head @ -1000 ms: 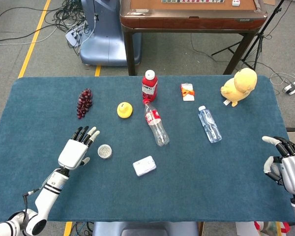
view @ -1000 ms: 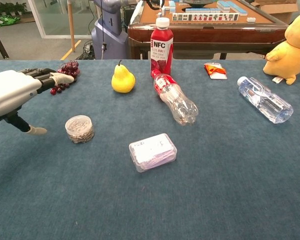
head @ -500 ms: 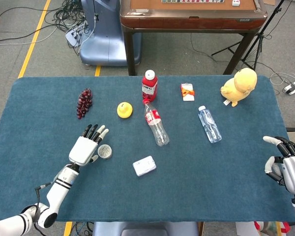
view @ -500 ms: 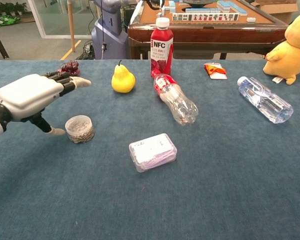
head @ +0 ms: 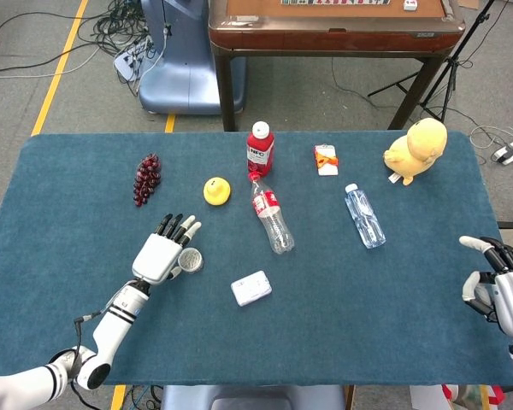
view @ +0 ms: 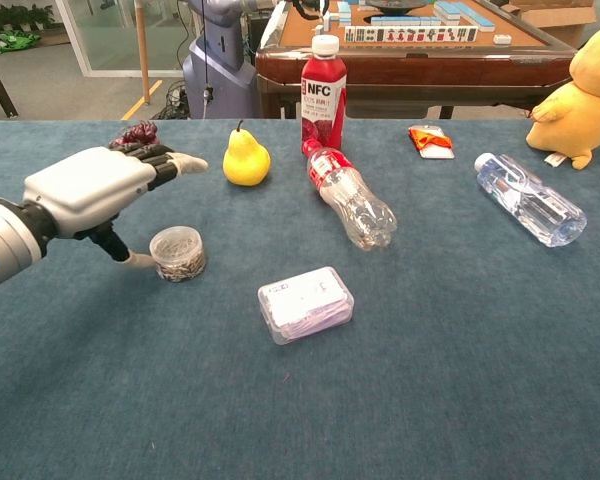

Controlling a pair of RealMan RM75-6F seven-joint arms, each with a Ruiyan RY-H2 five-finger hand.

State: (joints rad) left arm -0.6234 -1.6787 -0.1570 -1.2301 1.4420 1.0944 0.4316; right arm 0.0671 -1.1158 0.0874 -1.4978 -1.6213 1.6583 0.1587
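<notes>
While fingers spread, left robot hand beside small jar, thumb touching.

light: bright, even, from overhead | shadows: soft, short, beneath objects | glare: faint on clear bottles | focus: sharp | distortion: slight at chest-view edges

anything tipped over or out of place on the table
Two clear bottles lie on their sides: one below the upright red juice bottle, one further right. Nothing looks spilled or damaged.
</notes>
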